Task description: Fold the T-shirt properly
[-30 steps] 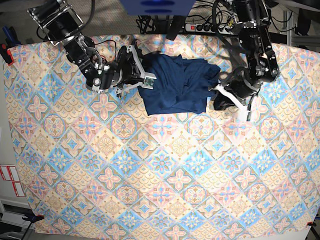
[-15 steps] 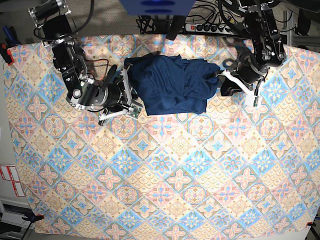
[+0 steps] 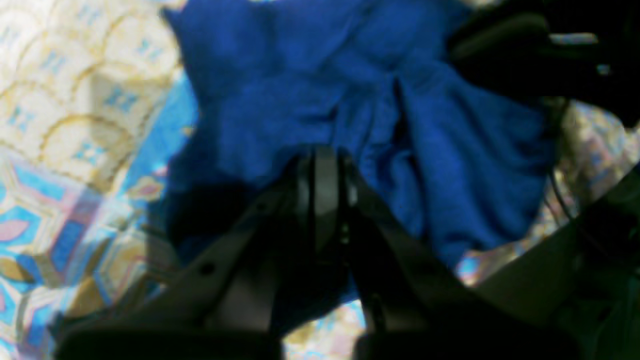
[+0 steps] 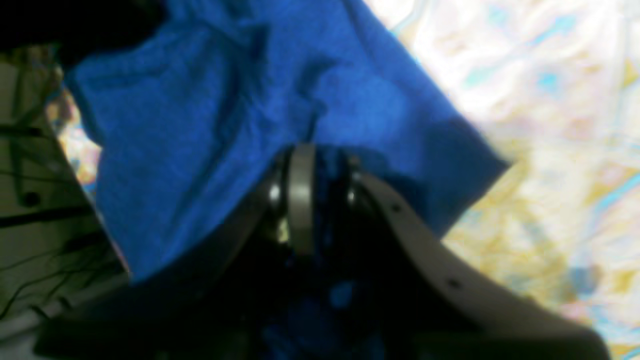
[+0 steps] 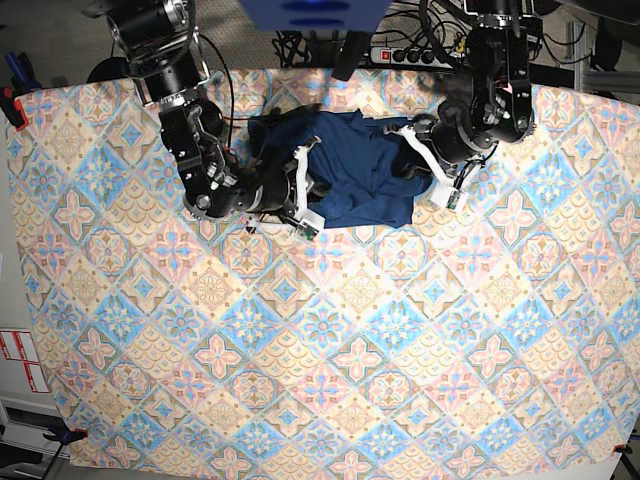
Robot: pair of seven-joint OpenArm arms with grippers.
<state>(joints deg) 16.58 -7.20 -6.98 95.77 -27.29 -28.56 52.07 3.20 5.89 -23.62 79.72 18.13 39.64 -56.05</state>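
The dark navy T-shirt (image 5: 360,170) lies bunched at the back middle of the table. My right gripper (image 5: 308,190) is at its left edge. In the right wrist view this gripper (image 4: 312,165) is shut on the T-shirt (image 4: 200,125), with blue cloth between and below the fingers. At the shirt's upper right corner is my left gripper (image 5: 412,140). The left wrist view shows that gripper (image 3: 320,155) with fingers pressed together. Pleats of the T-shirt (image 3: 310,75) gather at its tips.
A patterned tablecloth (image 5: 320,340) covers the whole table. A power strip with cables (image 5: 410,55) lies behind the back edge. A blue object (image 5: 310,12) sits at the top middle. A red clamp (image 5: 10,100) holds the cloth's left edge.
My right gripper swung out left with the shirt's left edge, then came back right over the shirt. My left gripper moved left, drawing the right corner inward. The shirt looks narrower.
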